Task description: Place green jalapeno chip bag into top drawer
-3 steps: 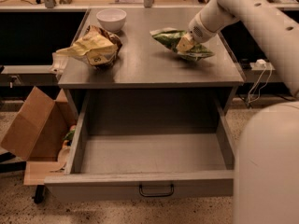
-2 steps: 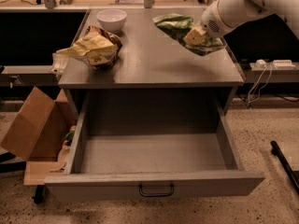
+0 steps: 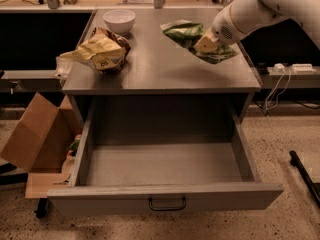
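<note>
The green jalapeno chip bag [image 3: 189, 36] hangs tilted a little above the right side of the cabinet top, held at its lower right part. My gripper [image 3: 206, 45] is shut on the bag, with the white arm reaching in from the upper right. The top drawer [image 3: 165, 196] stands pulled wide open below the cabinet top, its grey inside bare, with a small dark handle [image 3: 167, 204] on the front panel. The gripper and bag are above the cabinet top, behind the drawer's opening.
A yellow-and-brown wrinkly bag [image 3: 100, 50] lies on the left of the cabinet top [image 3: 160, 69]. A white bowl [image 3: 119, 20] stands at the back. A cardboard box [image 3: 37, 136] sits on the floor left of the drawer. Cables and a power strip [image 3: 292, 69] are at right.
The gripper has lifted the green bag off the cabinet top and raised it slightly. The arm has drawn back toward the upper right, uncovering the drawer's right side.
</note>
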`<state>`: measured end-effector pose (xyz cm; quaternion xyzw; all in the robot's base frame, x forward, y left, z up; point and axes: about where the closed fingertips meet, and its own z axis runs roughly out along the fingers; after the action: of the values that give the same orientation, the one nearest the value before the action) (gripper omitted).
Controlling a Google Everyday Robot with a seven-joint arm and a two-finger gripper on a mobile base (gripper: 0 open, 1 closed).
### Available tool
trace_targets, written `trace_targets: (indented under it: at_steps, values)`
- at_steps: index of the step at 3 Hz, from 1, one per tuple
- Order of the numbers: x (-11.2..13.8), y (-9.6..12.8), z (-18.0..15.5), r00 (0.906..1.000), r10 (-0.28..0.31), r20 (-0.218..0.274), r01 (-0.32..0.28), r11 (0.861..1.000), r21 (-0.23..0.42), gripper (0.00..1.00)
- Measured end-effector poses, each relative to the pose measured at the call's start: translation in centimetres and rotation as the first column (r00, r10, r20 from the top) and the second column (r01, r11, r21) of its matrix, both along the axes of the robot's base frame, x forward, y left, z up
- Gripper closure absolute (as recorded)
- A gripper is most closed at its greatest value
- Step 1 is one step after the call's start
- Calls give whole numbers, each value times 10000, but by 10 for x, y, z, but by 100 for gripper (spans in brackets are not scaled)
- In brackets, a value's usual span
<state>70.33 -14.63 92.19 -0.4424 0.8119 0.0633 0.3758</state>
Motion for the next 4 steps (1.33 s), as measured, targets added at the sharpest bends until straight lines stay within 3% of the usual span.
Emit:
trace_targets:
  at_steps: [1, 2, 3, 4]
  values:
    - [-47, 7, -9, 9951, 983, -103, -985, 9950, -149, 100]
    - [-123, 11, -57, 9741, 2046, -958, -2081, 9777, -274, 100]
    - [-158, 6, -103, 9544, 2202, -2015, -2281, 9735, -166, 100]
    - [-160, 7, -107, 9525, 2218, -2088, -2303, 9730, -170, 100]
